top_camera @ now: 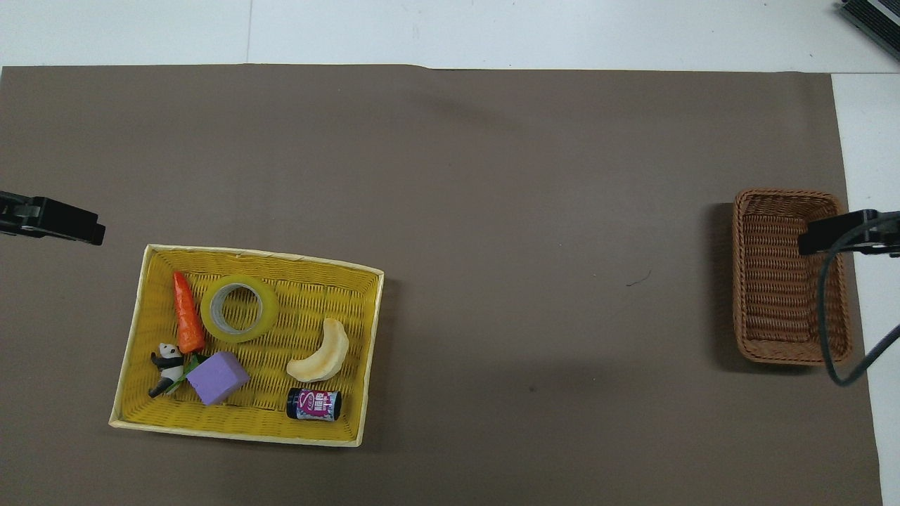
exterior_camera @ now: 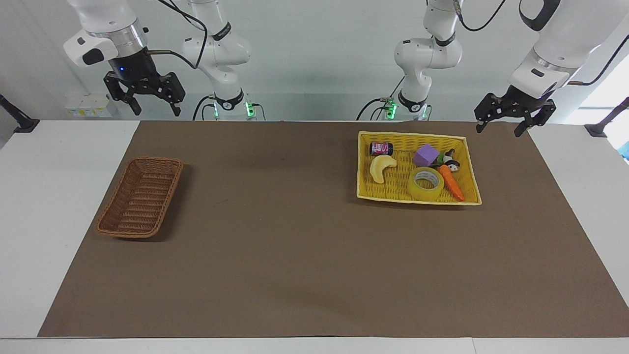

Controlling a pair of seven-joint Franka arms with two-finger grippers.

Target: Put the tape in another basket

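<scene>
The tape (exterior_camera: 426, 183) (top_camera: 239, 308), a translucent yellow roll with a pale core, lies flat in the yellow tray (exterior_camera: 464, 147) (top_camera: 295, 261), beside the carrot toy (exterior_camera: 451, 182). The brown wicker basket (exterior_camera: 140, 196) (top_camera: 780, 281) stands with nothing in it toward the right arm's end of the table. My left gripper (exterior_camera: 498, 132) hangs open in the air by the tray's corner, holding nothing. High above the right arm's end, well clear of the brown basket, my right gripper (exterior_camera: 156, 112) is open too and holds nothing.
Sharing the tray with the tape are a purple block (exterior_camera: 426, 155), a panda figure (exterior_camera: 449, 161), a pale banana toy (exterior_camera: 381, 168) and a small dark can (exterior_camera: 381, 148). A brown mat (exterior_camera: 295, 246) covers the table between the tray and the basket.
</scene>
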